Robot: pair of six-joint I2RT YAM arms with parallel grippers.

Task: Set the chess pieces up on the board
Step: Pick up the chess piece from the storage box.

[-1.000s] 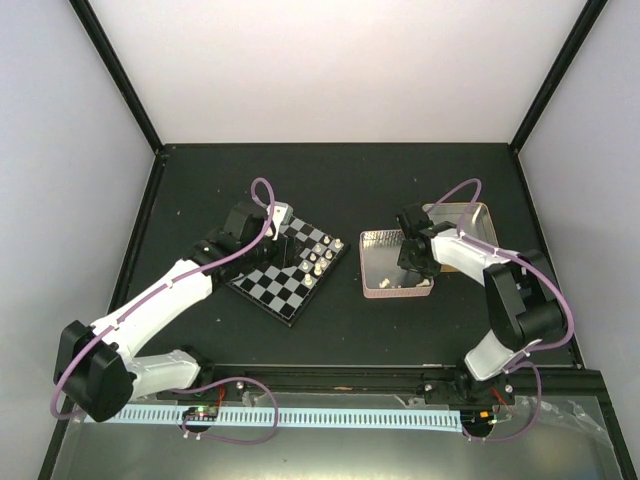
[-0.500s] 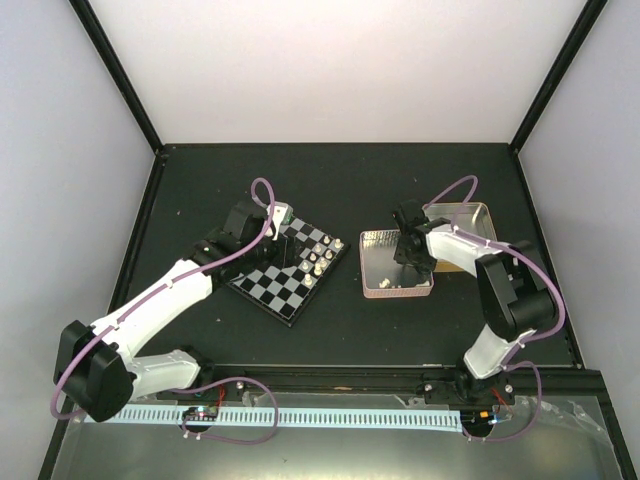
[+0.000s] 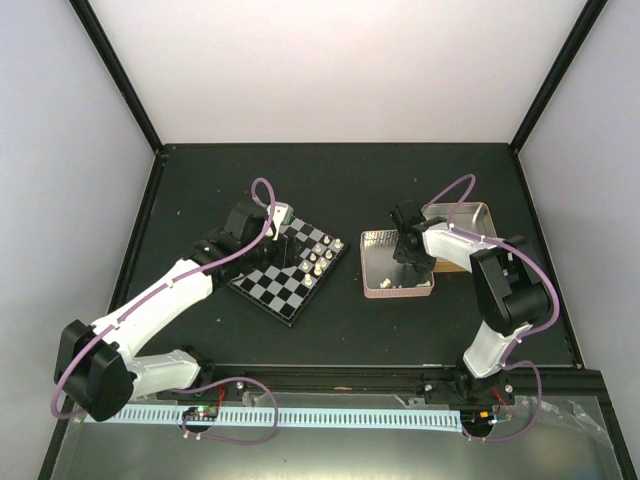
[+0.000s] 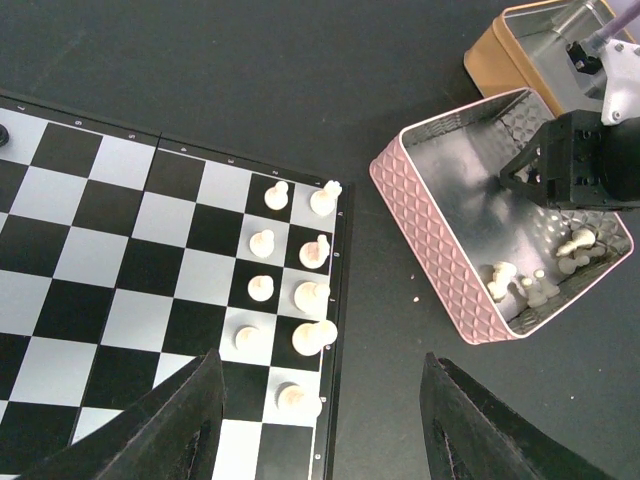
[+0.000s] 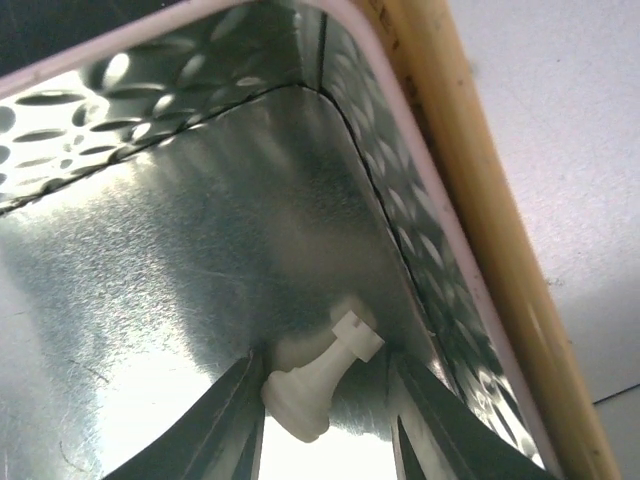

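Note:
The board (image 3: pixel 268 287) lies left of centre, with several cream chess pieces (image 3: pixel 318 255) standing in two rows along its right edge. In the left wrist view the pieces (image 4: pixel 310 295) stand on the board (image 4: pixel 90 260) just ahead of my left gripper (image 4: pixel 322 360), which hovers open and empty over the board; it also shows in the top view (image 3: pixel 297 252). My right gripper (image 3: pixel 413 262) reaches down into the pink tin (image 3: pixel 398 294). In the right wrist view it (image 5: pixel 322 360) is open, with a cream rook (image 5: pixel 315 385) lying on its side between the fingers by the tin's wall.
More loose cream pieces (image 4: pixel 530 285) lie in the near corner of the pink tin (image 4: pixel 440 240). A gold tin (image 3: pixel 470 215) stands just to its right, also in the left wrist view (image 4: pixel 500 60). Black frame posts rise at the table's back corners.
My right gripper has shifted slightly left inside the pink tin, and its elbow has swung left. The left arm has not moved.

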